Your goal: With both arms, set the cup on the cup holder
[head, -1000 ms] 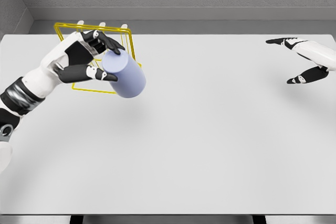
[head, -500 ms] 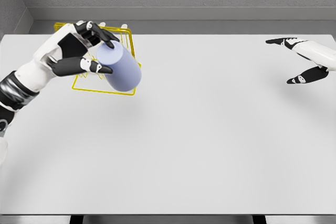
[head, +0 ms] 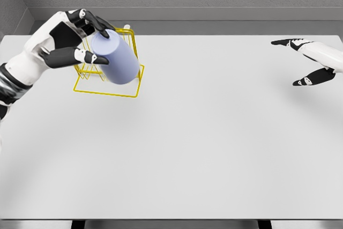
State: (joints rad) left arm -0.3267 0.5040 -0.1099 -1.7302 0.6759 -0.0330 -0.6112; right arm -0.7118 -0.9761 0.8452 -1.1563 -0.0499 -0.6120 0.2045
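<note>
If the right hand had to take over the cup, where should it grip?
Probably the cup's free lower end, approached from the table's open right side. The left hand covers its upper-left end, and the yellow cup holder sits behind and below. The right hand rests far right.

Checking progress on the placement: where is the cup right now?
In the head view the cup is at the table's far left, tilted in the left hand, in front of the yellow wire cup holder and overlapping it.
</note>
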